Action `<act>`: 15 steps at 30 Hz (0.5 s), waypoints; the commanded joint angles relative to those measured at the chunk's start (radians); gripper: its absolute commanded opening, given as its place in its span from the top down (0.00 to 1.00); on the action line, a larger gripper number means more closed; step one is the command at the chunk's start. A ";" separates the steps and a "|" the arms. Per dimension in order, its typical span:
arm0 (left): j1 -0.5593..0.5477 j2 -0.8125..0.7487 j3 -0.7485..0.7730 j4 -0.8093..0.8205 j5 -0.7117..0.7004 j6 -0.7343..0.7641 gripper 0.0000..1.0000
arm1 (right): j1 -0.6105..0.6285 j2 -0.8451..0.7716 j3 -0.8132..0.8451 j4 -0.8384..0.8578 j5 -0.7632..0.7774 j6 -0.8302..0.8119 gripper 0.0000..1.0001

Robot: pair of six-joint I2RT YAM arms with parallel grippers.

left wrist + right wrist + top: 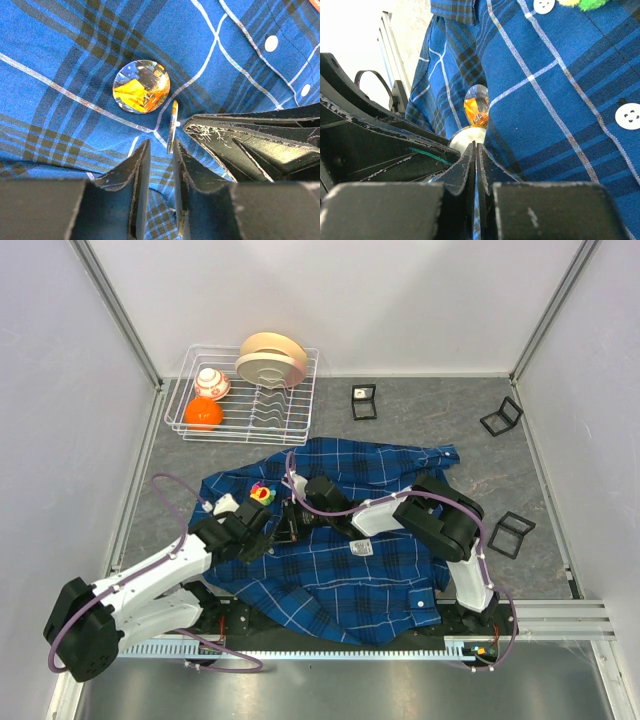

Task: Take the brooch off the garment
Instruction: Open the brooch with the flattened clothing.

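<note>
Brooch position first: the round brooch (141,86), glossy with an orange-and-blue picture, lies face-up on the plaid shirt (60,55), just ahead of your left gripper (161,152) and slightly left of its tips. Your left jaws stand partly apart with a narrow gap, clamping nothing. A thin white-edged disc (172,125) stands on edge right at the mouth of that gap, between the brooch and the right arm's fingers (240,145); you cannot tell whether either left fingertip touches it.

Your right gripper (476,150) comes in from the right of the left one, and the two sets of tips nearly meet over the shirt. Its jaws are pressed together, with only a sliver of blue in the slit; whether cloth is pinched there cannot be told. From the right wrist, the brooch sits straight ahead of those closed tips, with a white round shape (465,136) directly beneath it. White buttons (630,116) lie off to that gripper's right. Overhead, a wire dish rack (290,405) stands well beyond both grippers.
</note>
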 commanded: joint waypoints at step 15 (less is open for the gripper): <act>0.005 -0.041 -0.016 0.054 -0.036 -0.018 0.70 | 0.028 0.003 0.035 -0.023 0.024 -0.040 0.93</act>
